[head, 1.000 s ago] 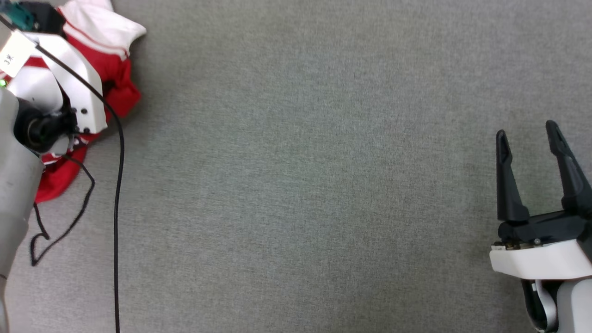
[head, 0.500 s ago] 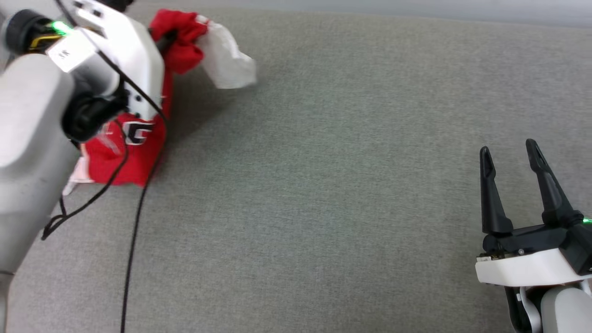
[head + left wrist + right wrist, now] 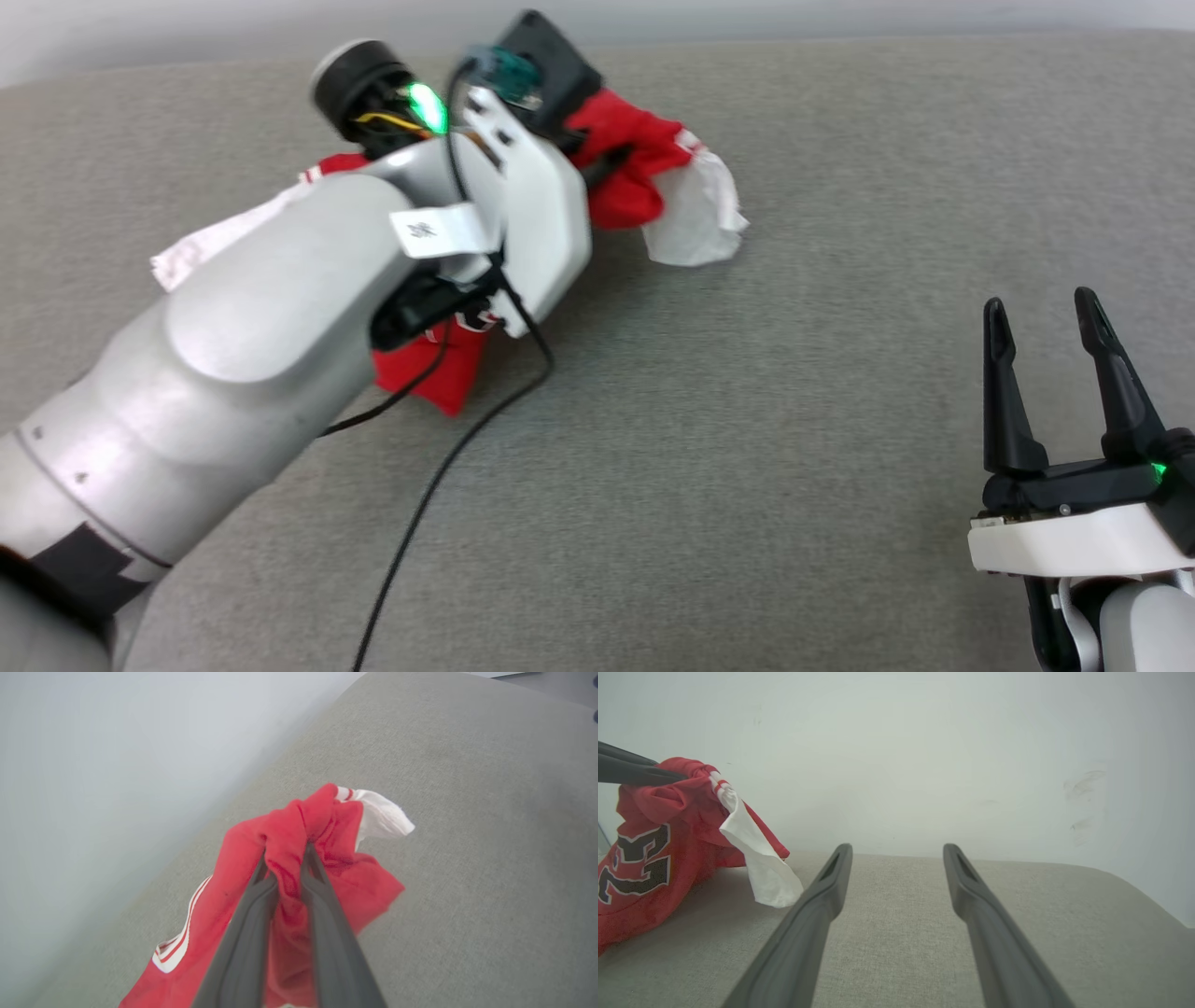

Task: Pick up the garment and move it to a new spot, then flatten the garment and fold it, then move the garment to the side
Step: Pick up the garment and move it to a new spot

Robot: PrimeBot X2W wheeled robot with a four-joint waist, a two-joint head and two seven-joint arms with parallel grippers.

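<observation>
Left hand (image 3: 286,851) is clamping down on a bunched fold of the garment (image 3: 322,816). In my left wrist view the red cloth is getting squeezed right between the two dark fingers and puffing out above the tips. So the shirt is sitting at the far left part of the grey fabric-covered table (image 3: 747,420), with the pinched bunch held up in the air. The rest is draping down, and the low end looks like it's resting on the table.

Plenty is getting blocked, though. From the head view my own pale left forearm (image 3: 252,317) is covering most of the shirt. I'm only seeing red bits poking out around it, plus a white sleeve (image 3: 695,219) hanging off to the right and another white edge peeking out on the left. The fingers on that side are mostly tucked behind the wrist housing there. A black cable (image 3: 448,476) is trailing down over the cloth and the table too.

The black, white-outlined lettering (image 3: 640,863) is showing in the right wrist view, but it's crumpled and running off the picture's edge, so I'm not able to read it. The bottom of the shirt is also getting cut off in the left wrist view.

Right hand (image 3: 1038,303) is hanging over the near right part of the table with its fingers spread wide, gripping nothing, well apart from the shirt.
</observation>
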